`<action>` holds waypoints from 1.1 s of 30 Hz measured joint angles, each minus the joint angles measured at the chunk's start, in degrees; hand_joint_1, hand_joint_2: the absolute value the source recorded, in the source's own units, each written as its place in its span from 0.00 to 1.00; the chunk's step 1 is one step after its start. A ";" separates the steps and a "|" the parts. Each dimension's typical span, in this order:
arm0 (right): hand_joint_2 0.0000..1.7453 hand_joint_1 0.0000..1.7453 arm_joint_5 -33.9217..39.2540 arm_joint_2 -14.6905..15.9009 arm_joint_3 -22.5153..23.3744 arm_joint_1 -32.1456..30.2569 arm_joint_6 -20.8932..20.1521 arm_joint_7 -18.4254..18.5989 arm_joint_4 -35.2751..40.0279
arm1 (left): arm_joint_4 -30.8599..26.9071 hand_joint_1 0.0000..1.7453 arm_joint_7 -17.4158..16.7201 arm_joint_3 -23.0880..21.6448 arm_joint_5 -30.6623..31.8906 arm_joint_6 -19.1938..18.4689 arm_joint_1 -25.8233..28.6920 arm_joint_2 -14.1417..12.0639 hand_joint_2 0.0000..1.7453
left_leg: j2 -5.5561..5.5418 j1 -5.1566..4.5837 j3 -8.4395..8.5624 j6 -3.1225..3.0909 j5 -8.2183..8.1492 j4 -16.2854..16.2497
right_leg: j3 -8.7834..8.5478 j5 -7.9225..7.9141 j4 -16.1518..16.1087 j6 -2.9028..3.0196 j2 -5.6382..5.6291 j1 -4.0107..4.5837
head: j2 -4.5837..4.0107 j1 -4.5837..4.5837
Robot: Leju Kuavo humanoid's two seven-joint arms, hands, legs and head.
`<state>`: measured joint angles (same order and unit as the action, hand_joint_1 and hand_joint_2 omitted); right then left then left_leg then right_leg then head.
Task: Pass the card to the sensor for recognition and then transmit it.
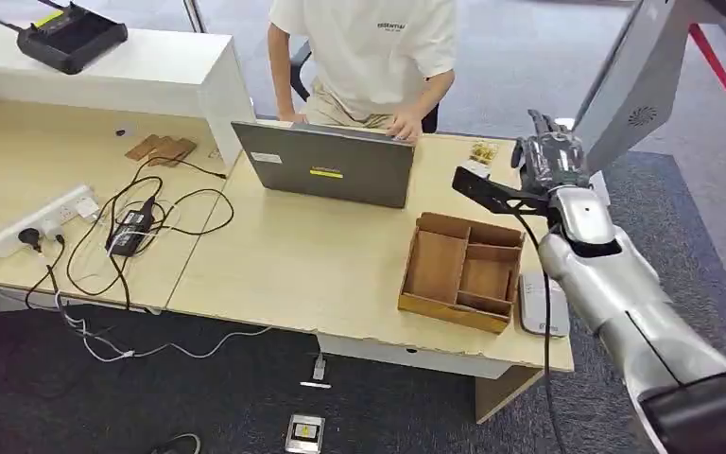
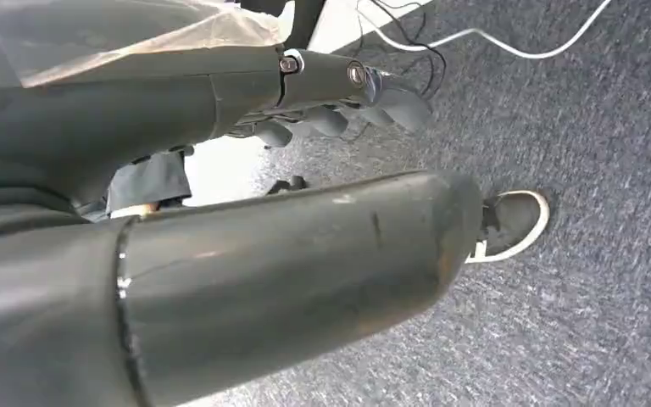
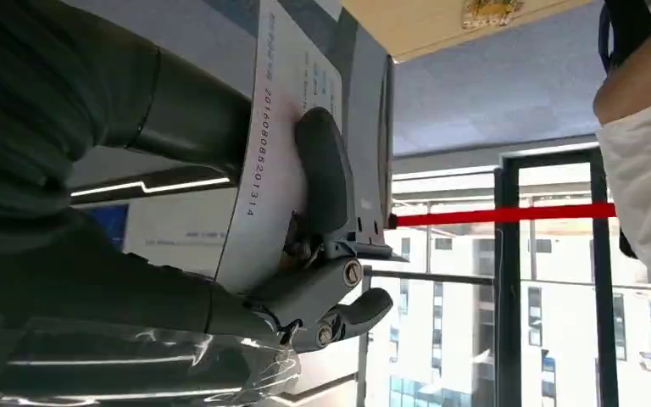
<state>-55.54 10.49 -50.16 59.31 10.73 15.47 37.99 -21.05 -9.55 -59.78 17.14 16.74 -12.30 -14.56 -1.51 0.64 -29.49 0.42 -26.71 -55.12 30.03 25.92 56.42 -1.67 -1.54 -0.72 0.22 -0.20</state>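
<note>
My right hand [image 1: 548, 161] is raised beyond the desk's far right corner, right beside the tilted grey sensor panel [image 1: 629, 85]. In the right wrist view it pinches a white card [image 3: 275, 136] printed with a long number, the thumb [image 3: 326, 174] pressing on the card's face. The card lies close against the grey sensor panel [image 3: 366, 102]; whether they touch I cannot tell. My left hand [image 2: 339, 106] hangs low over the dark carpet, its fingers apart and holding nothing.
A person [image 1: 369, 47] sits behind the desk with one hand at the top edge of a grey laptop [image 1: 326, 163]. A wooden divided tray [image 1: 463, 270] and a white flat device [image 1: 541, 305] sit under my right arm. A power strip [image 1: 43, 219] and cables lie at the left. A shoe [image 2: 513, 222] stands on the carpet.
</note>
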 joint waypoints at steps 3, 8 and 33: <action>1.00 1.00 0.11 0.26 -0.02 0.00 0.00 0.02 0.02 | 0.00 0.00 0.00 0.28 0.00 0.00 0.05 0.00 0.00 | 0.00 0.00 0.01 0.00 0.00 0.00 | 0.00 0.00 0.00 0.00 0.00 0.00 | 0.00 0.00; 1.00 1.00 1.26 1.78 -0.02 -0.31 -0.24 1.16 0.89 | 0.00 0.00 0.28 0.85 -0.39 0.22 0.44 -0.13 0.00 | -0.01 0.00 0.01 0.00 0.00 -0.01 | 0.02 0.00 -0.01 0.00 0.00 0.00 | 0.00 0.00; 1.00 1.00 7.93 13.49 2.76 -15.20 1.40 3.06 7.17 | 0.13 0.00 0.85 3.19 -4.15 4.15 5.03 -1.88 0.00 | 0.04 0.00 0.00 -0.01 -0.02 0.00 | 0.01 0.00 -0.05 0.00 -0.02 0.01 | 0.00 0.00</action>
<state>-47.60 23.98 -47.41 44.11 12.13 18.53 45.16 -20.92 -8.70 -56.59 12.98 20.90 -7.27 -16.44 -1.47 0.65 -29.49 0.41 -26.73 -55.12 30.03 25.92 56.37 -1.67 -1.56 -0.72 0.22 -0.20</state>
